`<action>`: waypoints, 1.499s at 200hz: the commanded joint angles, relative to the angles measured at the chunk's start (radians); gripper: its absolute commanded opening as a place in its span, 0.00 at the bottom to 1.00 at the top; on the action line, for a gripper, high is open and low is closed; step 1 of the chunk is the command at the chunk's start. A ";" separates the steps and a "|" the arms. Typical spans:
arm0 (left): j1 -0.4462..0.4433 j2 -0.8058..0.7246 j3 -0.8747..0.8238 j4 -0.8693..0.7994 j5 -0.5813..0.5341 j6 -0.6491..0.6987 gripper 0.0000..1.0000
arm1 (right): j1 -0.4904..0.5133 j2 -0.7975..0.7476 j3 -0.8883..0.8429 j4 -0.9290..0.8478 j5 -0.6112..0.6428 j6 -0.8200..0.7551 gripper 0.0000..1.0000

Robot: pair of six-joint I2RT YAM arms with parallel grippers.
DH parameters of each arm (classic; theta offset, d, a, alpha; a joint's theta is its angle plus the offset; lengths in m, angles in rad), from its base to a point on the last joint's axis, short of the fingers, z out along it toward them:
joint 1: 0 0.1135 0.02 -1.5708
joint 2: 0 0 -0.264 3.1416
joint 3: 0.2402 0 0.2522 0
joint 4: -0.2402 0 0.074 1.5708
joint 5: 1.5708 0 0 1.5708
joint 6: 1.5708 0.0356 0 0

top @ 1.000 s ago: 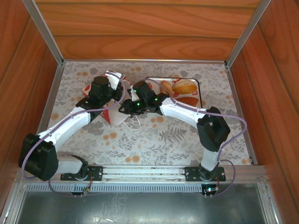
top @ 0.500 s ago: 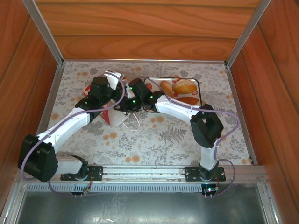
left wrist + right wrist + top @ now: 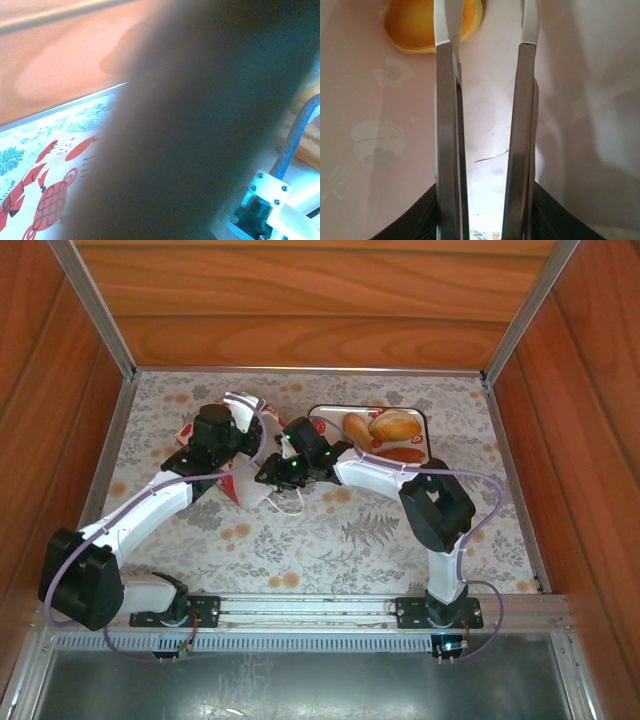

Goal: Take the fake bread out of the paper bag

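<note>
Cord handle (image 3: 287, 502): a thin white loop lies loose on the tabletop, just near of the bag's mouth and about mid-table. A finger backing out could hook it and drag the bag along.

Right gripper (image 3: 487, 30): it is pushed into the bag with its fingers parted and nothing between them. Paper sits close on both sides, so closing here risks pinching the bag wall rather than bread.

Paper bag (image 3: 230, 487): it lies tipped over left of centre, mouth toward the right arm. It looks light and creased, and I'd expect it to slide or crumple under a sideways push, or tear.

Left gripper (image 3: 222, 447): it sits on top of the bag in the overhead view. Its wrist camera is blocked by a dark blur, so I cannot tell whether it is clamped or spread. If it has no hold, the bag will likely follow the bread out.

Pastry (image 3: 412, 22): an orange-yellow piece deep in the bag, beyond the left fingertip and off the gap's line. Being glossy and rounded, it may squirt deeper if caught off-centre.

Tray (image 3: 427, 430): it sits toward the far right corner and holds three rolls (image 3: 397, 425). A careless swing could knock them.
</note>
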State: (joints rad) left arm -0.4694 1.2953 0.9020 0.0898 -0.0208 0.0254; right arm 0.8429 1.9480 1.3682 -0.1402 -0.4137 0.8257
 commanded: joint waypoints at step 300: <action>0.008 -0.025 0.010 0.019 0.025 -0.018 0.00 | -0.041 0.050 0.118 0.094 -0.032 -0.019 0.48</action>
State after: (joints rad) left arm -0.4679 1.2953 0.9020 0.0914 -0.0208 0.0254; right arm 0.8169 1.9762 1.4475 -0.0776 -0.4461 0.8108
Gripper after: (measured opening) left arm 0.063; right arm 0.484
